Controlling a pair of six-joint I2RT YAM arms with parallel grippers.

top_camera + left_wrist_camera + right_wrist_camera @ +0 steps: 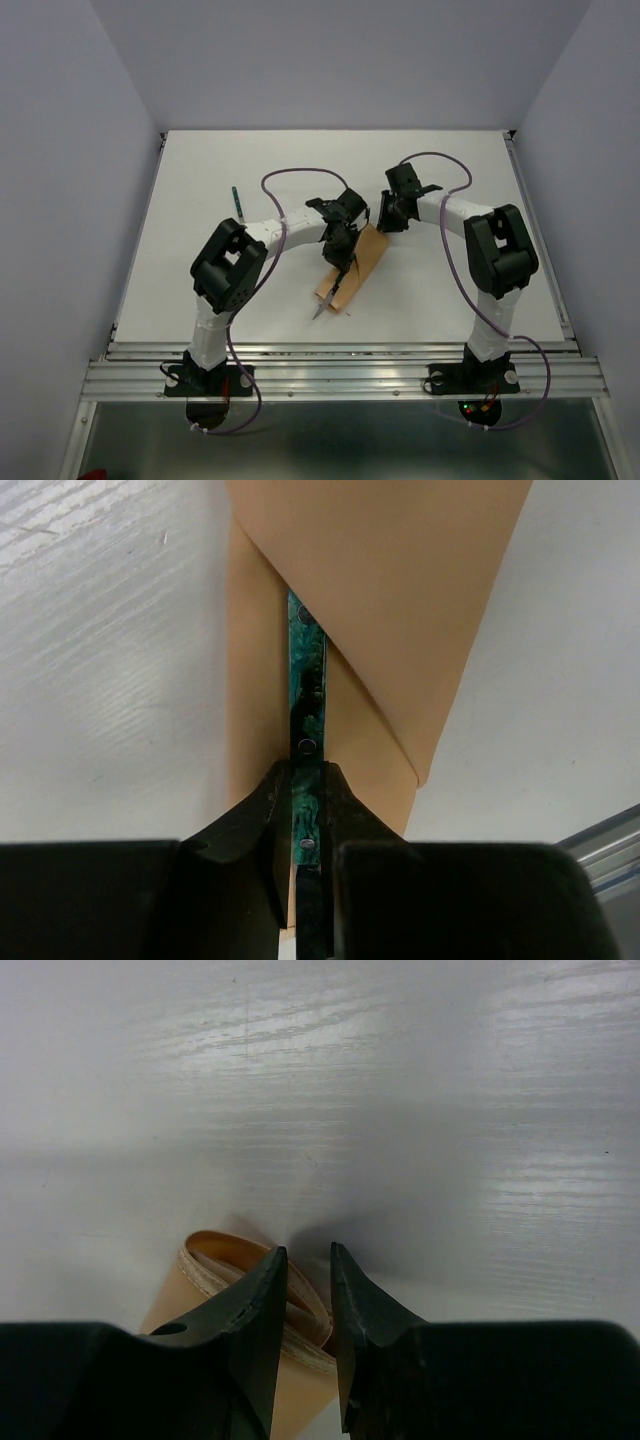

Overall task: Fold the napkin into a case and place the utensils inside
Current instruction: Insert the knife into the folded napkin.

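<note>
When you look down from the top camera, the case [368,255] lies near the middle of the tabletop [200,170], its long axis running from 7 o'clock to 1 o'clock. Left gripper [343,255] hangs over its middle. Right gripper [385,222] sits at the 1 o'clock end. A silvery utensil tip [322,306] juts past the 7 o'clock end. A spare utensil [238,203] with a dark green handle lies alone toward 10 o'clock, well apart from the cloth.

Left wrist view: your left gripper [305,805] is pinching a green-handled utensil [305,680], fingers pressed against both sides of the handle. The handle runs toward 12 o'clock and slips under a diagonal flap of the case [400,580]. Rivets show along the handle. Bare tabletop [100,680] shows at 9 o'clock and 3 o'clock.

Right wrist view: your right gripper [307,1250] shows a narrow gap at the tips. The layered edge of the case [185,1280] curls in from 8 o'clock and crosses between the fingers lower down. You cannot tell whether they clamp it. The tabletop [400,1080] fills the upper half.
</note>
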